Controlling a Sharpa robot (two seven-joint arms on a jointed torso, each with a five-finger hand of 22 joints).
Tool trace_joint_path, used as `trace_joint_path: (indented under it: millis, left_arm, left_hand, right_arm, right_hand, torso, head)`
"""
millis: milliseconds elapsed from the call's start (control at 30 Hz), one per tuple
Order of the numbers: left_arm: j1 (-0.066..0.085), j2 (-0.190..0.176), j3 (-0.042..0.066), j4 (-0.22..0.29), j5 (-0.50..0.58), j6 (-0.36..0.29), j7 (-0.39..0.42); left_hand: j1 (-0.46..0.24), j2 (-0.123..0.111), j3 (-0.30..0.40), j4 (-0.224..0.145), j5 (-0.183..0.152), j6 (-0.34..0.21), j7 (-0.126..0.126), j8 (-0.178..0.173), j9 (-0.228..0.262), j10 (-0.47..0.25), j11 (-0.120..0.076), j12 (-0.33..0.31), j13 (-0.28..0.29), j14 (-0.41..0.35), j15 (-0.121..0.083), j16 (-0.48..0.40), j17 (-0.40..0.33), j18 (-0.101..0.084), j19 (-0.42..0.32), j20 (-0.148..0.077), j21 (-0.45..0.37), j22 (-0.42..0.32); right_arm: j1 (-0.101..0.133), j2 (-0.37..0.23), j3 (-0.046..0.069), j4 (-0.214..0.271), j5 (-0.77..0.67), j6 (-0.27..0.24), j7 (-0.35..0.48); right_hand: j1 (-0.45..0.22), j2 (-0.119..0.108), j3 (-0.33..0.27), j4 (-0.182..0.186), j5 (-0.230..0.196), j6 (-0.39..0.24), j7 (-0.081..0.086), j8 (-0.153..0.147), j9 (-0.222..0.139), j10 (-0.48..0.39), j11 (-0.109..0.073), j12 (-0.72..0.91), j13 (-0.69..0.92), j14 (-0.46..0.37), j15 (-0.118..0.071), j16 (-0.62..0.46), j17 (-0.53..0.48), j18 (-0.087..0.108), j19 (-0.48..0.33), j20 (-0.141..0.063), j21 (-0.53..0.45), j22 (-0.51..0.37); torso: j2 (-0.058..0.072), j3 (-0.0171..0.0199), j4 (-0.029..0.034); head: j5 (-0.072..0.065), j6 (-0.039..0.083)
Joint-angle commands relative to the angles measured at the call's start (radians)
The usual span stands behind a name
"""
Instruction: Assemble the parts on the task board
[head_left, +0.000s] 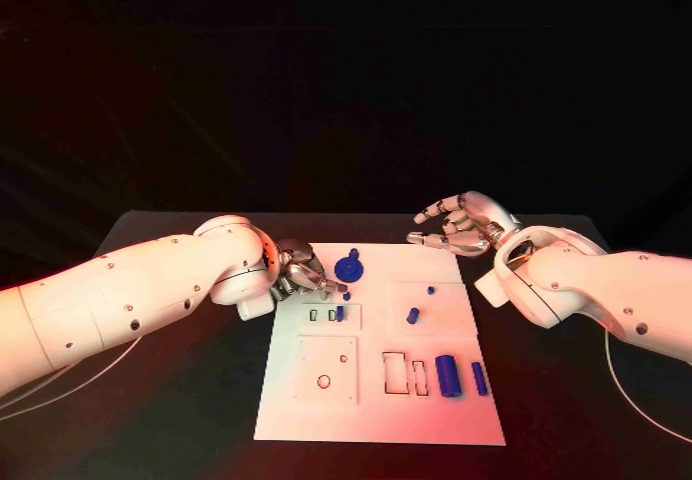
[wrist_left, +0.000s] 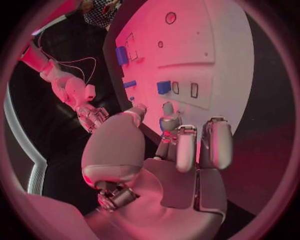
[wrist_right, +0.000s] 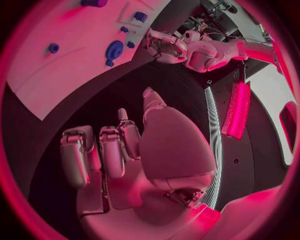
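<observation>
1. Head view first: the black desk (head_left: 173, 420) spreads wide, and the white task board (head_left: 378, 400) lies in its middle, running away from the robot.
2. The left arm (head_left: 130, 300) sweeps in and parks its left hand (head_left: 300, 272) at the board's far left corner, fingers curled down over the board edge beside a round blue part (head_left: 349, 268). Whether those fingers pinch anything, I cannot tell.
3. Over on the other side, the right arm (head_left: 606, 290) bends in and the right hand (head_left: 459, 225) hovers past the board's far right corner, above the dark desk, fingers apart and loosely curved, nothing in them.
4. On the board's near right sit a fat blue cylinder (head_left: 447, 376) and a slimmer blue peg (head_left: 479, 378), just beside each other, next to two rectangular slots (head_left: 405, 374).
5. Mid-board, a small blue peg (head_left: 413, 315) lies tilted, with a tinier blue piece (head_left: 430, 291) beyond it.
6. The left wrist view shows a blue block (wrist_left: 164, 87) beside two small slots, just past the fingertips (wrist_left: 167, 108).
</observation>
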Motion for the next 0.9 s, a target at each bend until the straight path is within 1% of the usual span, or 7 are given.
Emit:
trace_joint_path:
  millis: [33,233,333,400,500,800,900]
  left_arm:
    - [0.005,0.012,-0.002,-0.009,-0.027,0.067,-0.028]
    - [0.008,0.031,-0.007,-0.025,-0.027,0.086,-0.031]
    - [0.008,0.04,-0.009,-0.033,-0.027,0.093,-0.031]
    - [0.008,0.049,-0.011,-0.042,-0.028,0.098,-0.032]
    - [0.008,0.061,-0.014,-0.054,-0.03,0.106,-0.033]
    - [0.008,0.088,-0.023,-0.085,-0.033,0.127,-0.036]
    - [0.008,0.096,-0.025,-0.09,-0.032,0.136,-0.037]
  left_hand:
    - [-0.011,0.002,-0.007,0.0,-0.005,-0.01,0.001,0.005,0.002,-0.011,-0.001,-0.007,-0.008,0.081,-0.006,0.003,0.198,-0.015,0.003,-0.003,0.006,0.0]
    - [-0.013,0.003,-0.01,0.0,-0.004,-0.012,0.001,0.004,0.004,-0.015,-0.001,-0.011,-0.013,0.08,-0.006,0.003,0.198,-0.015,0.002,-0.003,0.005,-0.001]
    - [-0.012,0.005,-0.011,-0.001,-0.004,-0.015,0.002,0.003,0.005,-0.018,0.0,-0.014,-0.017,0.081,-0.006,0.004,0.201,-0.015,0.003,-0.003,0.005,0.0]
    - [-0.012,0.006,-0.011,-0.001,-0.004,-0.016,0.002,0.003,0.005,-0.019,0.0,-0.014,-0.018,0.081,-0.006,0.004,0.201,-0.015,0.002,-0.003,0.005,0.0]
    - [-0.008,0.01,-0.012,-0.002,-0.002,-0.019,0.003,0.001,0.008,-0.022,0.0,-0.016,-0.019,0.082,-0.005,0.005,0.202,-0.015,0.002,-0.003,0.005,0.0]
    - [0.007,0.018,-0.013,-0.003,0.0,-0.027,0.005,-0.003,0.014,-0.03,0.003,-0.022,-0.027,0.082,-0.003,0.005,0.203,-0.015,-0.001,-0.001,0.004,-0.002]
    - [0.01,0.019,-0.013,-0.003,0.0,-0.029,0.006,-0.004,0.015,-0.033,0.003,-0.024,-0.03,0.081,-0.003,0.004,0.2,-0.014,-0.003,-0.001,0.003,-0.005]
  right_arm:
    - [0.0,0.002,0.0,-0.003,0.005,0.02,0.007]
    - [0.001,0.005,0.0,-0.011,0.003,0.023,0.003]
    - [0.001,0.006,0.0,-0.013,0.003,0.023,0.002]
    - [0.001,0.007,0.0,-0.015,0.003,0.023,0.002]
    - [0.001,0.007,0.0,-0.016,0.003,0.024,0.001]
    - [0.001,0.009,0.0,-0.018,0.002,0.024,-0.002]
    - [0.001,0.01,0.0,-0.019,0.002,0.024,-0.003]
  right_hand:
    - [-0.001,0.008,0.006,0.001,0.007,0.008,0.002,0.007,-0.001,-0.002,-0.001,0.002,0.072,0.097,-0.003,-0.004,0.239,-0.014,0.105,0.002,0.005,0.263]
    - [-0.001,0.008,0.006,0.001,0.007,0.008,0.002,0.007,-0.001,-0.002,-0.001,0.002,0.072,0.097,-0.003,-0.004,0.239,-0.014,0.105,0.002,0.005,0.263]
    - [-0.002,0.007,0.005,0.001,0.008,0.009,0.002,0.007,-0.001,-0.004,-0.002,0.0,0.07,0.096,-0.003,-0.005,0.237,-0.014,0.105,0.002,0.005,0.263]
    - [-0.002,0.007,0.005,0.001,0.008,0.009,0.002,0.007,-0.001,-0.004,-0.002,0.0,0.07,0.096,-0.003,-0.005,0.237,-0.014,0.105,0.002,0.005,0.263]
    - [-0.002,0.007,0.005,0.001,0.009,0.009,0.002,0.007,-0.001,-0.005,-0.002,-0.001,0.069,0.096,-0.003,-0.005,0.237,-0.014,0.105,0.002,0.005,0.263]
    - [-0.002,0.007,0.005,0.001,0.009,0.009,0.002,0.007,-0.001,-0.005,-0.002,-0.001,0.069,0.096,-0.003,-0.005,0.237,-0.014,0.105,0.002,0.005,0.263]
    - [-0.002,0.007,0.006,0.001,0.01,0.009,0.002,0.008,-0.002,-0.005,-0.002,-0.001,0.069,0.096,-0.003,-0.005,0.236,-0.014,0.105,0.002,0.005,0.263]
  torso:
    - [0.0,0.0009,0.0008]
    - [-0.001,0.001,0.0016]
    - [-0.001,0.0007,0.0008]
    - [-0.001,0.0007,0.0004]
    - [0.0,0.0003,-0.0002]
    - [0.001,0.0001,0.0006]
    - [0.001,-0.0002,-0.0004]
  head:
    - [-0.001,-0.004]
    - [-0.003,-0.007]
    - [-0.002,-0.008]
    - [0.0,-0.013]
    - [0.003,-0.013]
    - [-0.002,-0.018]
    - [-0.001,-0.018]
